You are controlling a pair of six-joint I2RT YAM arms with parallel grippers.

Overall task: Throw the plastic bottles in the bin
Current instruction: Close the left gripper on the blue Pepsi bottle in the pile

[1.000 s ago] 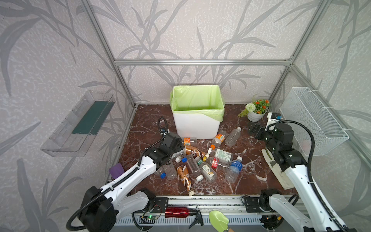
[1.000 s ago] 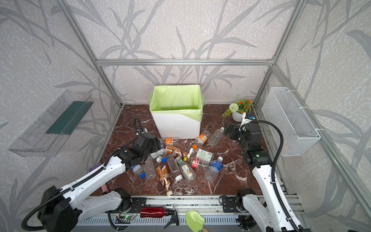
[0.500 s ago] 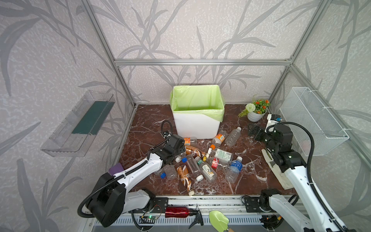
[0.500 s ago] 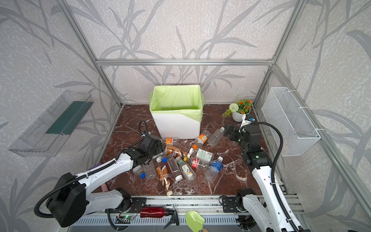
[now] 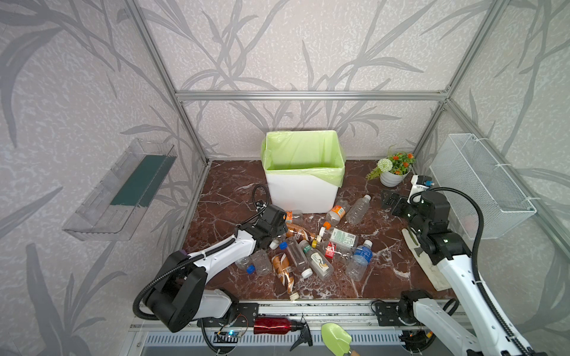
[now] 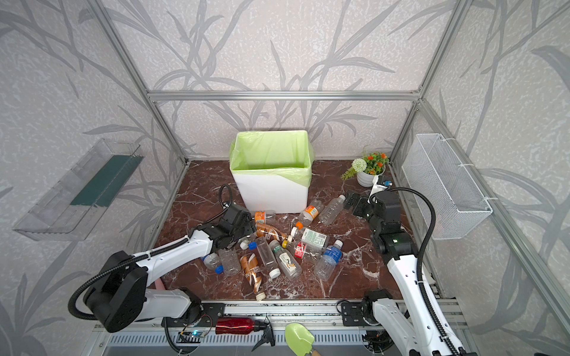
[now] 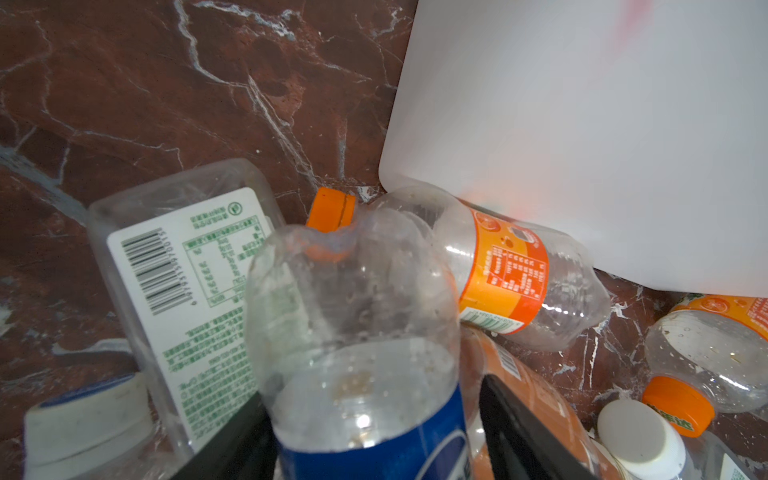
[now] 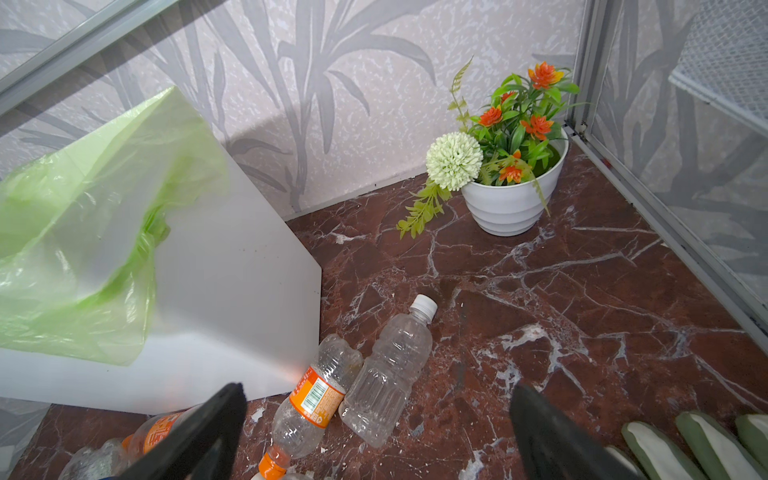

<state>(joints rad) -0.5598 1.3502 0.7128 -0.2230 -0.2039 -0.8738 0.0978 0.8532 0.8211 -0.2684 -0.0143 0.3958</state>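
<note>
Your left hand (image 7: 372,399) has its two black fingers (image 7: 523,428) on either side of a clear blue-labelled bottle (image 7: 361,324), close against it; whether they are actually pressing it cannot be told. Just past that bottle lie an orange-labelled bottle (image 7: 498,274), touching the white wall of the bin (image 7: 582,124), and a flat barcode-labelled bottle (image 7: 187,266). In both top views this hand is low at the left edge of the plastic bottles (image 5: 320,262). They lie scattered on the brown marble bench (image 5: 231,191) in the lower centre of the frame, in front of the green-lined bin at centre. Your right hand (image 8: 378,388) is spread wide and holds nothing. It hovers at the right of the frame, facing a white-capped clear bottle (image 8: 390,374) beside the bin's corner, with a white flower pot (image 8: 507,199) in the far right corner.
</note>
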